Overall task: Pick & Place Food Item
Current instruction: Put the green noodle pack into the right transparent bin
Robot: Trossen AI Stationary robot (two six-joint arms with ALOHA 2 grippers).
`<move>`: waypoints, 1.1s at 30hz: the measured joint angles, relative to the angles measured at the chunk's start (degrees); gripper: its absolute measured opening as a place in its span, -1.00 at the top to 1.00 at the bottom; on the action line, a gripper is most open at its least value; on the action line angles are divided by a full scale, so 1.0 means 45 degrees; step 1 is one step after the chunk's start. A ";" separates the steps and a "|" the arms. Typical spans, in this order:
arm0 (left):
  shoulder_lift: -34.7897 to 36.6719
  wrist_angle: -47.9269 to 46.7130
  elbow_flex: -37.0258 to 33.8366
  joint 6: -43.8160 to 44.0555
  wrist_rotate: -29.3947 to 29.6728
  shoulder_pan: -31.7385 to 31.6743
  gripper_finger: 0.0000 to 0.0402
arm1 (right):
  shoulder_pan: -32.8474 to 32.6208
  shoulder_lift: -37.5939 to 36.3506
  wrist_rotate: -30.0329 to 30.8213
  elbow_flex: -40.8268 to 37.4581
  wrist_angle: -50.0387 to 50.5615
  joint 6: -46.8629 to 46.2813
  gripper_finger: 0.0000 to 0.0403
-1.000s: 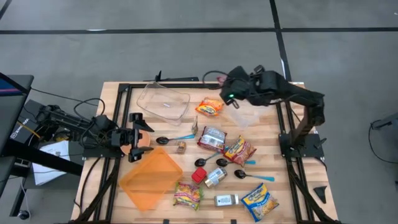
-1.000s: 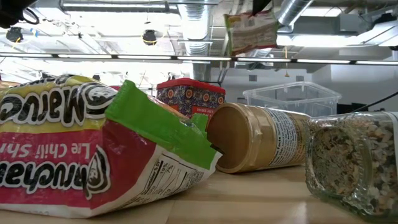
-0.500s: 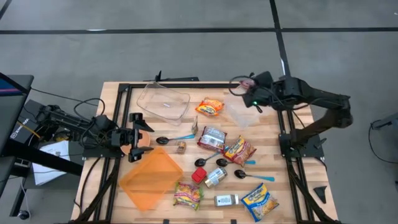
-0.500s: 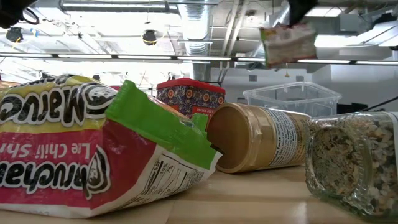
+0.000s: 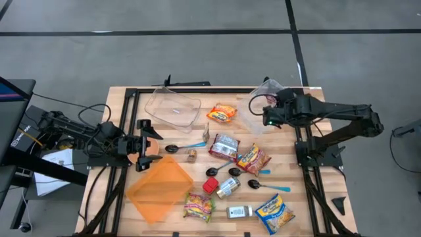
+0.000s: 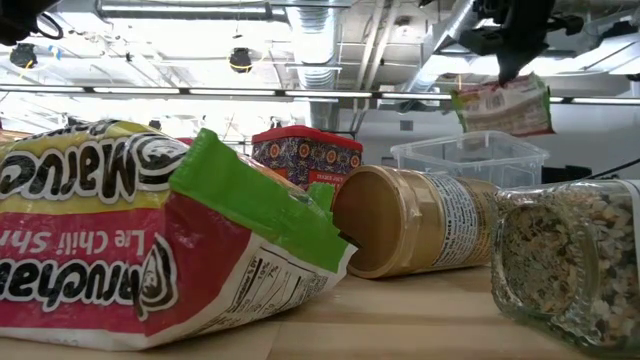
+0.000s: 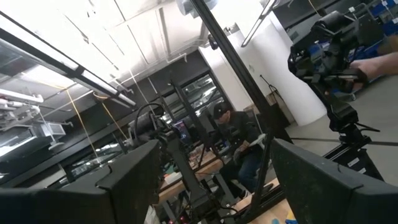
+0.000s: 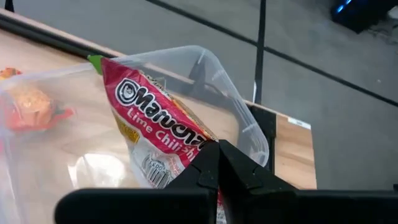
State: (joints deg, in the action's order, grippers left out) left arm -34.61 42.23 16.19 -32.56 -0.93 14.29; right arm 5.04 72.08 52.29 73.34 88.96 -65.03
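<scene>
The right claw is pinched tight on one end of a Maruchan lime chili noodle packet, holding it in the air above a clear plastic tub that sits at the far right corner of the wooden surface. In the right wrist view the packet's long axis runs straight away from the fingers, its green-tipped free end pointing toward the tub's far rim and its printed face turned up to the camera. In the low view the packet hangs below the right claw, well above a clear tub. That tub lies just inside the black frame rail at the surface's far edge, with bare grey floor beyond; on its left side an orange snack bag is close by, and a second clear tub stands farther left along the same far edge. The middle of the surface is crowded with packets, spoons and jars, leaving open wood mostly along the right rail near the raised arm. The left claw waits at the left side with its fingers apart and nothing between them, beside an orange lid. In the left wrist view a seated person shows in the room beyond.
</scene>
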 joint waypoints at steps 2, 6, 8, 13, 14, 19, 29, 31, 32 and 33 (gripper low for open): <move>0.0000 0.0037 0.0000 0.0000 0.0000 0.0001 -0.49 | 0.0006 0.0048 0.0272 0.0015 -0.0087 -0.0001 1.00; 0.0000 0.0037 0.0000 0.0000 0.0000 0.0000 -0.49 | 0.0439 0.0056 0.0392 0.0015 -0.0261 -0.0008 1.00; 0.0000 0.0037 0.0000 0.0000 0.0000 -0.0002 -0.49 | 0.0735 0.0056 0.0420 0.0015 -0.0313 -0.0043 1.00; 0.0000 0.0037 0.0000 0.0003 0.0000 -0.0002 -0.49 | 0.1435 0.0071 0.0453 0.0015 -0.1002 0.0508 1.00; -0.0003 0.0035 0.0000 0.0001 0.0000 -0.0002 -0.49 | 0.1549 0.0071 0.0453 0.0015 -0.1060 0.0535 1.00; 0.0000 0.0035 0.0000 0.0005 0.0000 -0.0002 -0.49 | 0.1941 0.0081 0.0448 0.0015 -0.1361 0.0561 1.00; 0.0000 0.0036 0.0000 0.0001 0.0000 -0.0002 -0.49 | 0.2483 0.0090 0.0190 -0.2252 -0.4078 0.1794 1.00; 0.0000 0.0035 0.0000 0.0005 0.0003 -0.0002 -0.49 | 0.2689 0.0085 0.0109 -0.2646 -0.4378 0.1859 1.00; 0.0000 0.0037 0.0000 0.0005 0.0000 -0.0002 -0.49 | 0.2805 0.0085 -0.0040 -0.2847 -0.4527 0.1894 1.00; -0.0001 0.0037 0.0000 0.0000 0.0000 0.0000 -0.49 | 0.2893 0.0085 -0.0251 -0.3044 -0.4654 0.1945 1.00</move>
State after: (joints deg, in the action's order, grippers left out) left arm -34.62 42.39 16.19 -32.56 -0.93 14.29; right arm 18.06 72.47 51.16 59.64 68.02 -56.28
